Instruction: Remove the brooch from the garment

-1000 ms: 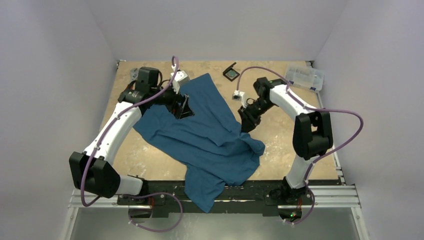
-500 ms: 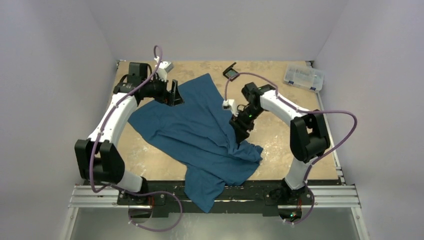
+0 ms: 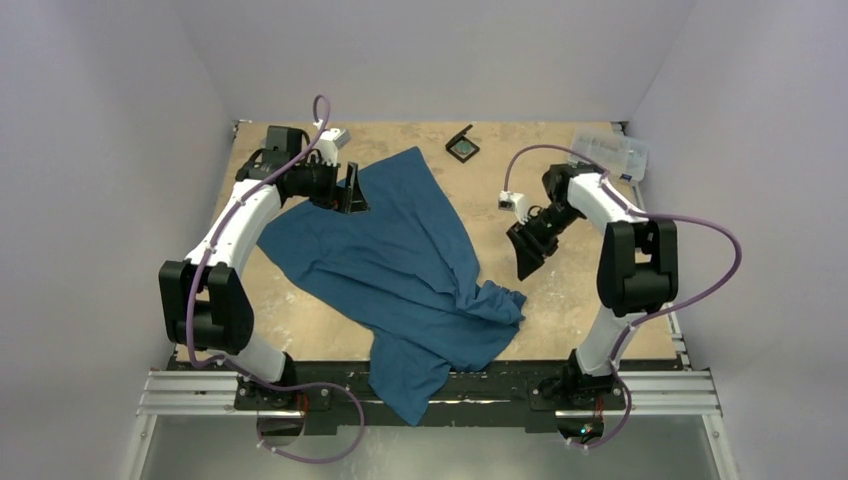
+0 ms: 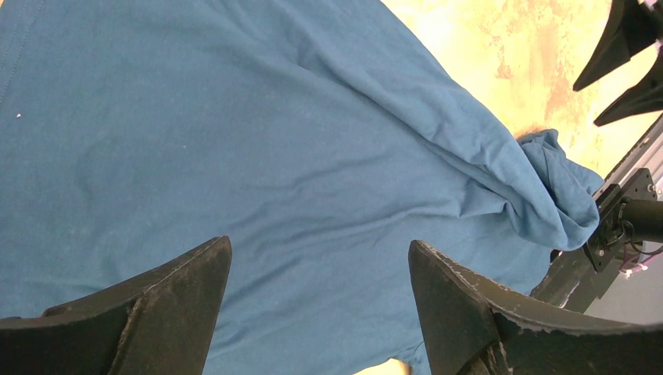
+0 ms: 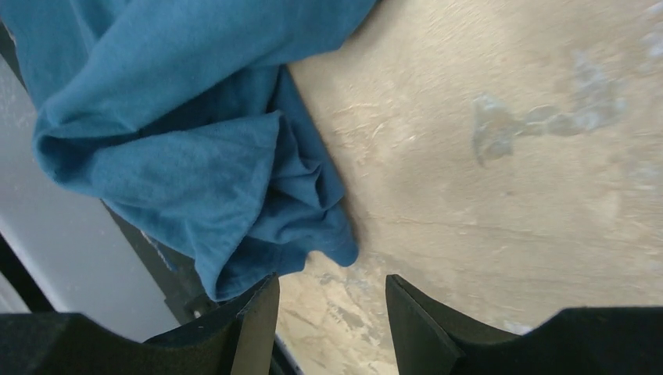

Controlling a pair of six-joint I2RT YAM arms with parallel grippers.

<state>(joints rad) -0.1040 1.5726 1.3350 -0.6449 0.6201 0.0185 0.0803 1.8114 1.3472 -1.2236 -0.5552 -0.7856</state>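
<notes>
Two arms reach out over the worktop (image 3: 300, 310), one on each side of the garment (image 3: 400, 270), a dark teal-blue shirt that lies spread and rumpled across the middle, with one end hanging over the near edge between the arm bases. The left gripper (image 3: 350, 190) hangs above the shirt's far left part; in its wrist view its jaws stand wide apart with only flat blue cloth showing between them, and nothing is held. The right gripper (image 3: 527, 245) hangs over bare worktop just to the right of the shirt, apart from the cloth; its wrist view shows its jaws parted by a moderate gap, empty, with tan surface below and a bunched fold of the shirt (image 5: 195, 156) to one side. The brooch cannot be made out in any of the three views, whether on the visible cloth or on the worktop around it. Near the far edge, beyond the shirt, lies a small black square frame (image 3: 461, 147), and in the far right corner sits a clear plastic compartment box (image 3: 612, 154), both well apart from the shirt.
</notes>
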